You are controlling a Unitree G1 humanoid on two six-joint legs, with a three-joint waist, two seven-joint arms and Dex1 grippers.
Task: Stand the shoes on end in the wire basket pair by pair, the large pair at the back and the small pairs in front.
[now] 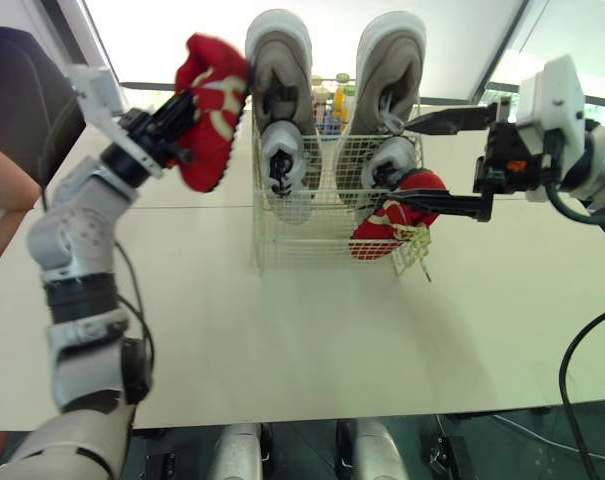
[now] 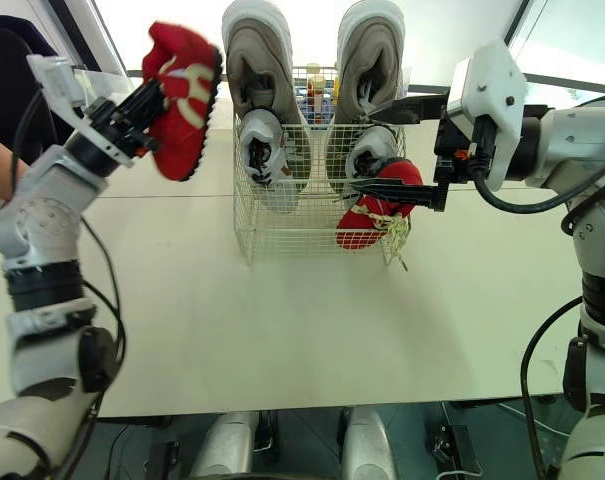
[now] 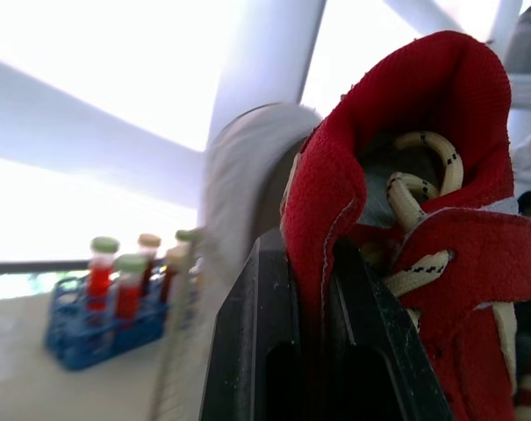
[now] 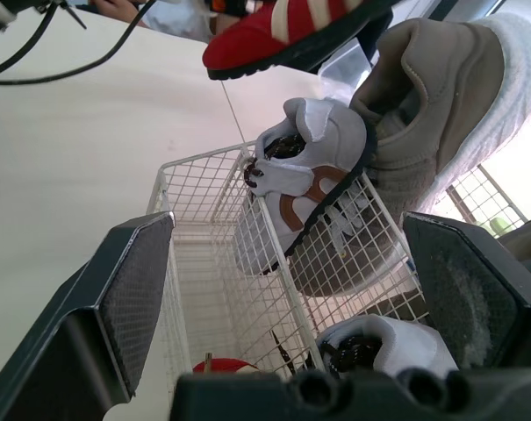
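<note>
Strong daylight comes from the windows [image 1: 162,40] behind, which are blown out to white glare. The counter [image 1: 282,340] is evenly bright, with only faint, soft shadows by the basket [image 1: 282,240]. In the left wrist view, the tube rack [image 3: 98,307] and grey shoe [image 3: 239,202] are blurred.

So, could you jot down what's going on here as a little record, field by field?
Basket: wire basket on the table
Back row: two large beige shoes standing on end
Front row: two small white shoes on end
Left tool: shut on a red shoe, held in the air left of the basket
Right tool: open, at the basket's right side, by the second red shoe at its front right corner
</note>
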